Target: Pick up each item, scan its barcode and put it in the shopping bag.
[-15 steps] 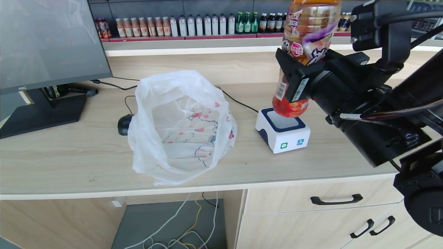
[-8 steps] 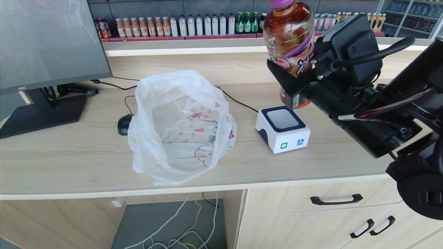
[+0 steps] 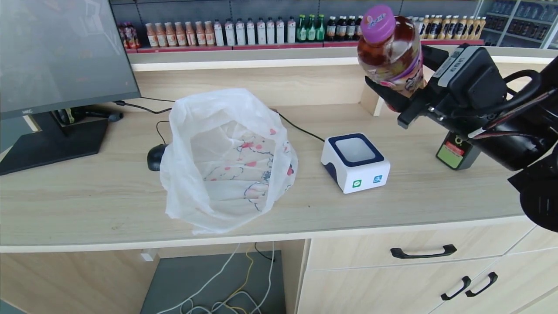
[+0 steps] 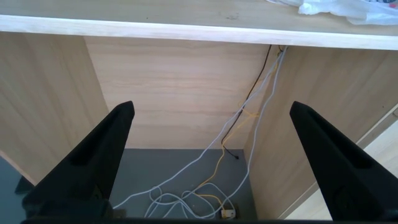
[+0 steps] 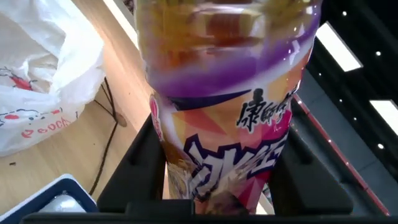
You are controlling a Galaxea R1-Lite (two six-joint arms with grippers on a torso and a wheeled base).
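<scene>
Amber drink is seen through a plastic bottle (image 3: 390,48) with a purple cap and a purple and orange label. The bottle is clamped about its lower half between the jaws of the right gripper (image 3: 405,87). It is held in the air above the wooden counter (image 3: 87,200), tilted with the cap leaning toward the robot's left. It is carried beyond the scanner (image 3: 355,163) and to its right, not over the scanner's window, and well apart from the shopping bag (image 3: 226,157).

In the right wrist view the label of the bottle (image 5: 230,93) is seen close up, gripped on both sides by the black fingers (image 5: 134,171) of the right gripper (image 5: 224,183). The shopping bag (image 5: 37,93) and a corner of the scanner (image 5: 50,202) are seen to the left of it.

White and thin, the shopping bag is stood open on the counter, with a printed pattern showing through its wall. A black mouse (image 3: 154,157) is tucked just beside it, and a monitor (image 3: 61,48) is placed at the far left. A dark object (image 3: 455,150) with a green label, perhaps a handheld device, is partly hidden behind the right arm.

The left gripper (image 4: 211,155) is held in front of the counter edge with its jaws wide apart and nothing between them, and loose cables (image 4: 205,193) are seen on the floor beyond.
</scene>
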